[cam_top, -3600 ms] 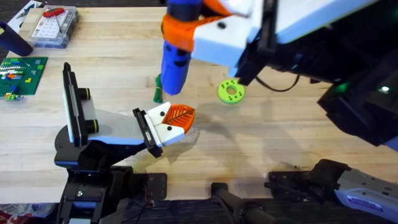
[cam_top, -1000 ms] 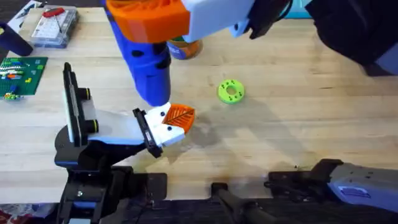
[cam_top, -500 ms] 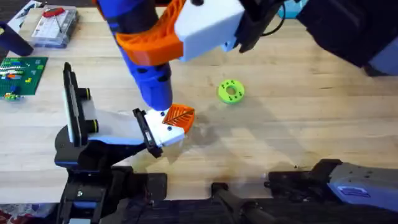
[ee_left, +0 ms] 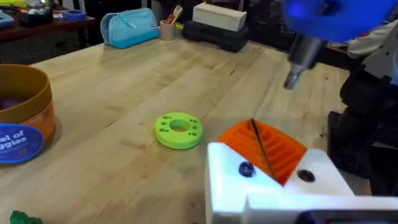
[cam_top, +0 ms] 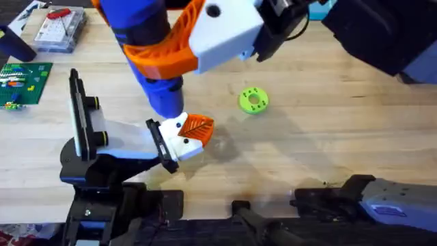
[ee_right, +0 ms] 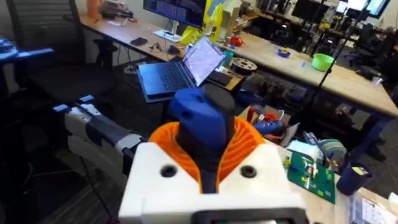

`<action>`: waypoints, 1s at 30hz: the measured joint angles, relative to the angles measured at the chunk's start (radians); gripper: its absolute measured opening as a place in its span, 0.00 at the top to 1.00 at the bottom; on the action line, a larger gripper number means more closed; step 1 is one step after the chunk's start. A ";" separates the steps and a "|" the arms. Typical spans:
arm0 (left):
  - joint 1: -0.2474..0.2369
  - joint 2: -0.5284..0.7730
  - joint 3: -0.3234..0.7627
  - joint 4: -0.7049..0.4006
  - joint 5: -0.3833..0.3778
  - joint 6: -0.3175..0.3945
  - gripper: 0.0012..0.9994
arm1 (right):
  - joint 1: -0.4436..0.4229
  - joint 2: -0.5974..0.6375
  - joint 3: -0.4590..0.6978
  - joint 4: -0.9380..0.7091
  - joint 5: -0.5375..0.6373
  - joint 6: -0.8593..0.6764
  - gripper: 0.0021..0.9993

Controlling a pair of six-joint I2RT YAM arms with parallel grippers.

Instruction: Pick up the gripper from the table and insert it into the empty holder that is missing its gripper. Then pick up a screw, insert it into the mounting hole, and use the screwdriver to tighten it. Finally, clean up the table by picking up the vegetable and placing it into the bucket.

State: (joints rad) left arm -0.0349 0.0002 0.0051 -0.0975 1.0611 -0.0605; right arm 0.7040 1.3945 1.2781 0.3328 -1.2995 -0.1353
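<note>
A wooden table (cam_top: 328, 137) lies under us, with an office of desks and a laptop behind in the right wrist view. Our right gripper (cam_top: 179, 37) is pinched around the screwdriver (cam_top: 153, 61), orange pads hugging the blue barrel (ee_right: 202, 121) so that the tool hangs nearly upright, bit down. Just below that hand sits the mounted gripper (cam_top: 191, 133), white with an orange pad, already seated on the holder (cam_top: 158, 142); the driver's tip (ee_left: 292, 78) hovers right above it, apart from its screw holes (ee_left: 246, 169), so we judge the tightening step is under way or about to start, and the bit must line up with the mounting hole before it drops. Our left hand is closed. Beyond the driver from our left wrist lie a green disc (ee_left: 178, 130), the bucket (ee_left: 22, 121) off to the left, and a dark-green scrap, likely the vegetable (ee_left: 18, 218), not yet cleared away.
</note>
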 joint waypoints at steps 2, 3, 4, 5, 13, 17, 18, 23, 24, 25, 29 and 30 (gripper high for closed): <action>0.000 0.000 0.000 0.000 0.000 0.000 0.98 | 0.000 0.000 0.000 -0.001 0.000 -0.001 0.92; 0.000 0.000 0.000 0.000 0.000 0.000 0.98 | 0.000 0.000 -0.001 -0.003 0.000 -0.002 0.92; 0.000 0.000 0.000 0.000 0.000 0.000 0.98 | 0.000 0.000 -0.001 -0.006 0.000 -0.003 0.92; 0.000 0.000 0.000 0.000 0.000 0.000 0.98 | 0.000 0.001 -0.001 -0.010 0.000 -0.004 0.92; 0.000 0.000 0.000 0.000 0.000 0.000 0.98 | 0.000 0.018 -0.019 -0.021 0.001 -0.010 0.92; 0.000 0.000 0.000 0.000 0.000 0.000 0.98 | 0.000 0.019 -0.033 -0.021 0.009 -0.015 0.92; 0.000 0.000 0.000 0.000 0.000 0.000 0.98 | 0.000 0.019 -0.036 -0.021 0.013 -0.015 0.92; 0.000 0.000 0.000 0.000 0.000 0.000 0.98 | 0.001 0.019 -0.050 -0.021 0.021 -0.015 0.92; 0.000 0.000 0.000 0.000 0.000 0.000 0.98 | 0.002 0.019 -0.051 -0.021 0.024 -0.015 0.92; 0.000 0.000 0.000 0.000 0.000 0.000 0.98 | 0.003 0.019 -0.052 -0.021 0.027 -0.015 0.92; 0.000 0.000 0.000 0.000 0.000 0.000 0.98 | 0.010 0.019 -0.064 -0.020 0.045 -0.015 0.92; 0.000 0.000 0.000 0.000 0.000 0.000 0.98 | 0.012 0.019 -0.069 -0.021 0.047 -0.015 0.92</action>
State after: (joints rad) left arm -0.0349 0.0002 0.0051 -0.0975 1.0611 -0.0605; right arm 0.7159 1.4132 1.2089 0.3114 -1.2521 -0.1505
